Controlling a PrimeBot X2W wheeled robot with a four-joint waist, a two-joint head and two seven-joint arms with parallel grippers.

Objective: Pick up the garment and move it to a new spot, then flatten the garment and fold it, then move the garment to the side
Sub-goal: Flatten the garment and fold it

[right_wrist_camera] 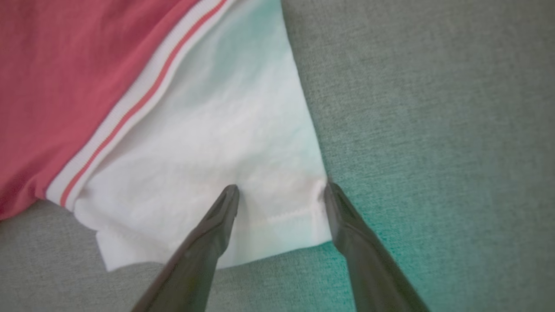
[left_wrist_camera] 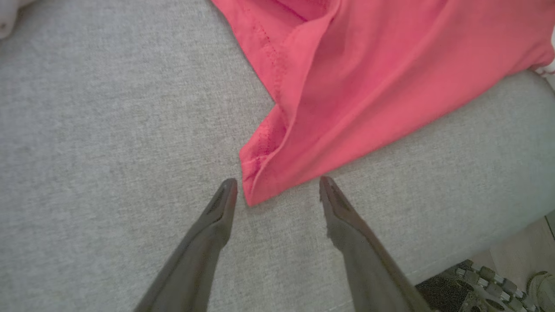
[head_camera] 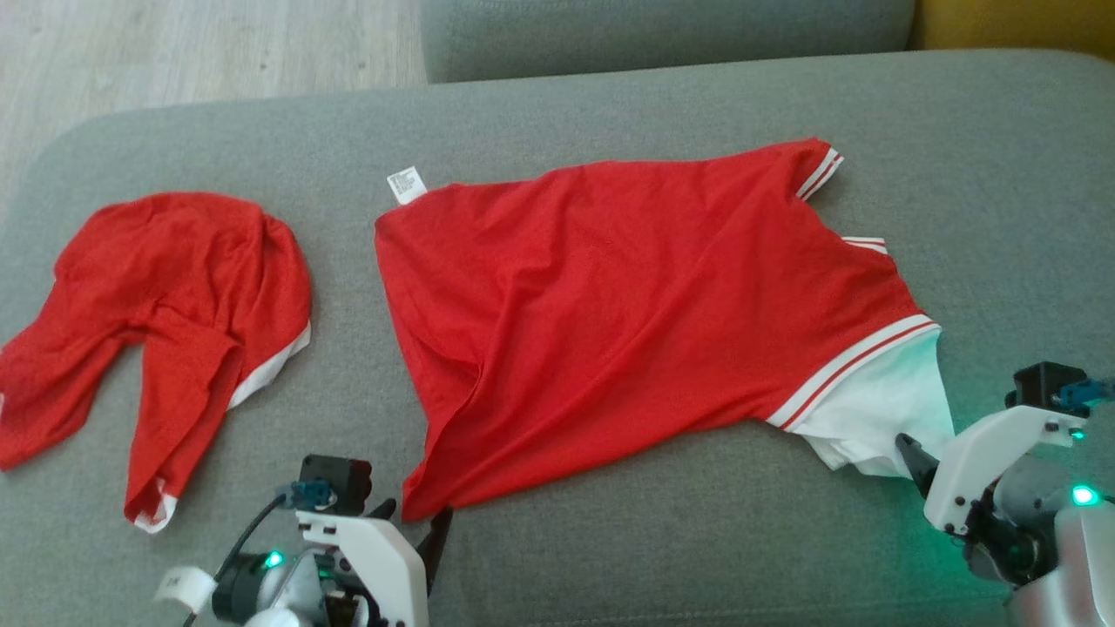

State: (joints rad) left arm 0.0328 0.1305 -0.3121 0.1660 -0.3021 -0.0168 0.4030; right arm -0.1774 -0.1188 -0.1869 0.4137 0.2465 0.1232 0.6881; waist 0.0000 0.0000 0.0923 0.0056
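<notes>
The garment [head_camera: 627, 305] is a red shirt with white, red-striped trim, spread on the grey sofa seat [head_camera: 610, 557], a white tag at its far left corner. My left gripper [head_camera: 416, 522] is open at its near left corner. In the left wrist view the red corner [left_wrist_camera: 260, 182] lies between the tips of the left gripper [left_wrist_camera: 277, 186], touching neither. My right gripper [head_camera: 923, 457] is open over the white sleeve [head_camera: 880, 409]. In the right wrist view the right gripper [right_wrist_camera: 282, 190] straddles the white sleeve's hem [right_wrist_camera: 208, 130], fingers spread.
A second red garment [head_camera: 165, 322] lies crumpled on the seat's left part. The sofa backrest [head_camera: 662, 35] rises behind, with wooden floor [head_camera: 174, 52] at the far left. The seat's front edge drops off near the robot's base [left_wrist_camera: 477, 281].
</notes>
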